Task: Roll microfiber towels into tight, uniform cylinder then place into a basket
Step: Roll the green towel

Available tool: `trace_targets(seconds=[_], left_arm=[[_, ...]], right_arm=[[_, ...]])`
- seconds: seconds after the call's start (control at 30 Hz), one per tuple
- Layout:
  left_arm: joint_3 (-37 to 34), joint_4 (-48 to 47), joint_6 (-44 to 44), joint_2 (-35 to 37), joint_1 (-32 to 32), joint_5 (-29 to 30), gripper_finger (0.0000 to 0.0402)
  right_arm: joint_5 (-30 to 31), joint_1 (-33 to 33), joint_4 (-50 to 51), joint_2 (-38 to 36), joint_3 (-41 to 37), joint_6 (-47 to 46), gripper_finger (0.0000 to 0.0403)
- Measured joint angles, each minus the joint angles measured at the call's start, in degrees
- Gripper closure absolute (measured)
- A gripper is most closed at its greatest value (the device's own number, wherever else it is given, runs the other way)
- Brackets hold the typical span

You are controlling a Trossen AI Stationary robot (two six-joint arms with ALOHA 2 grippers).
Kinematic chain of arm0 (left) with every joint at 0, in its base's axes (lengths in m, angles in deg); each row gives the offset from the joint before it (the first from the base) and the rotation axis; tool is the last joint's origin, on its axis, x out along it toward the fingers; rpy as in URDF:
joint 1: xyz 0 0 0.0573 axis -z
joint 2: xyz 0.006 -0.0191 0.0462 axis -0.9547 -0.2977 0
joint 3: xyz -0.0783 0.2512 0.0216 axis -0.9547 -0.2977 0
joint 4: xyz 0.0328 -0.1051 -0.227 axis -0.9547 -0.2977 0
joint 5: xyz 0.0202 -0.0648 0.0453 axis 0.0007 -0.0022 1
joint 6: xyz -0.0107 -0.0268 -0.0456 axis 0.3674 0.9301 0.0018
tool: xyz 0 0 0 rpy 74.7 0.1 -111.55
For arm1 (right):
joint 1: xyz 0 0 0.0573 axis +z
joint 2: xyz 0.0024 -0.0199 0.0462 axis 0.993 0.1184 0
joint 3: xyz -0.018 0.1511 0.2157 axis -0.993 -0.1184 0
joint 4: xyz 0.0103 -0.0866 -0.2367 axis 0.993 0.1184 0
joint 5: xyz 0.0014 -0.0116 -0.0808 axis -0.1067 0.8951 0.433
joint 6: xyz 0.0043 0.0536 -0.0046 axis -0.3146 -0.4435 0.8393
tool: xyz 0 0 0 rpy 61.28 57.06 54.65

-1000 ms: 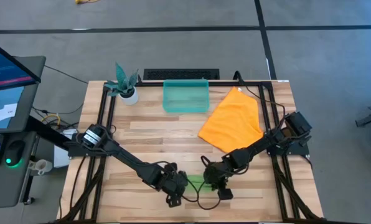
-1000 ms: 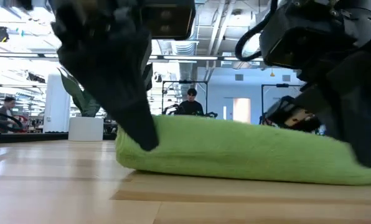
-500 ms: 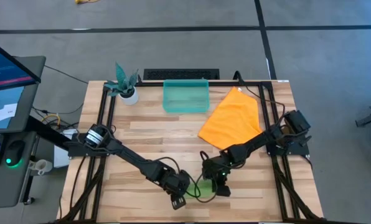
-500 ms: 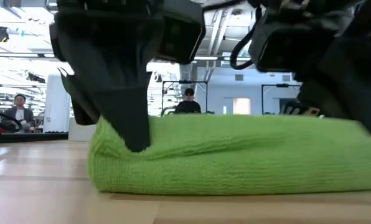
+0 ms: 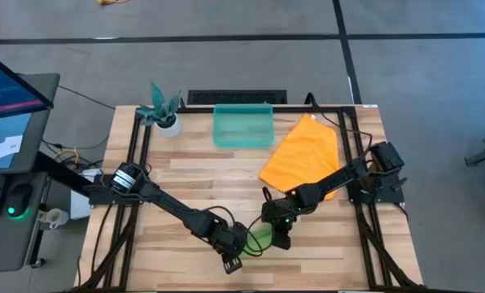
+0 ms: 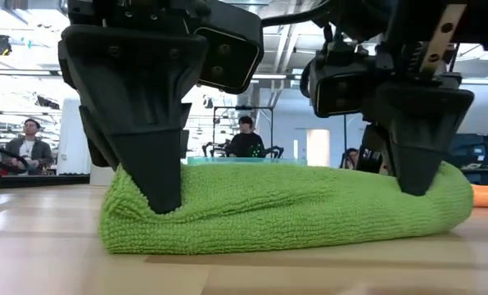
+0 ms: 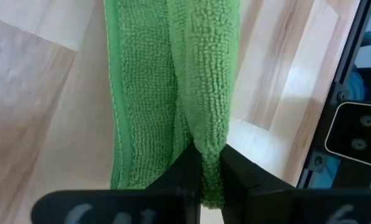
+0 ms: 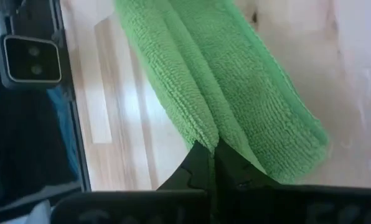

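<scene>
The left gripper (image 7: pixel 209 177) has its fingers (image 7: pixel 184 168) pinched tight on a fold of the green towel (image 6: pixel 285 205); the right gripper (image 8: pixel 214 163) nips the roll's other end the same way. The looped pile is bunched into a thick, slightly sagging roll lying on the table (image 5: pixel 194 183) near its front edge. Only the low view shows its full rounded length; the wrist views show the layered folds. From above it is mostly hidden, probably under both wrists. The orange towel (image 5: pixel 305 156) lies flat beside the basket (image 5: pixel 243 126) at the back.
</scene>
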Motion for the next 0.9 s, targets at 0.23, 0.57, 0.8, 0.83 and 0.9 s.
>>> trace_targets(seconds=[0.23,0.57,0.8,0.83,0.9], left_arm=[[0.0,0.0,0.0,0.0,0.0,0.2,0.0385],[0.0,-0.3,-2.5,0.0,0.1,0.9,0.0349],[-0.1,-0.6,-4.9,0.0,0.1,1.3,0.0285],[-0.1,-0.6,-5.7,0.0,0.1,1.3,0.0281],[0.0,-0.7,-7.5,0.0,0.1,1.3,0.0278]], right_arm=[[0.2,-1.5,0.0,0.0,0.0,-1.9,0.0387],[0.8,-1.8,0.1,0.0,0.0,-4.3,0.0380],[1.0,-1.9,0.5,0.0,0.0,-4.3,0.0385],[1.0,-1.9,0.5,0.0,0.0,-4.4,0.0383],[1.0,-1.9,0.5,0.0,0.0,-4.7,0.0381]])
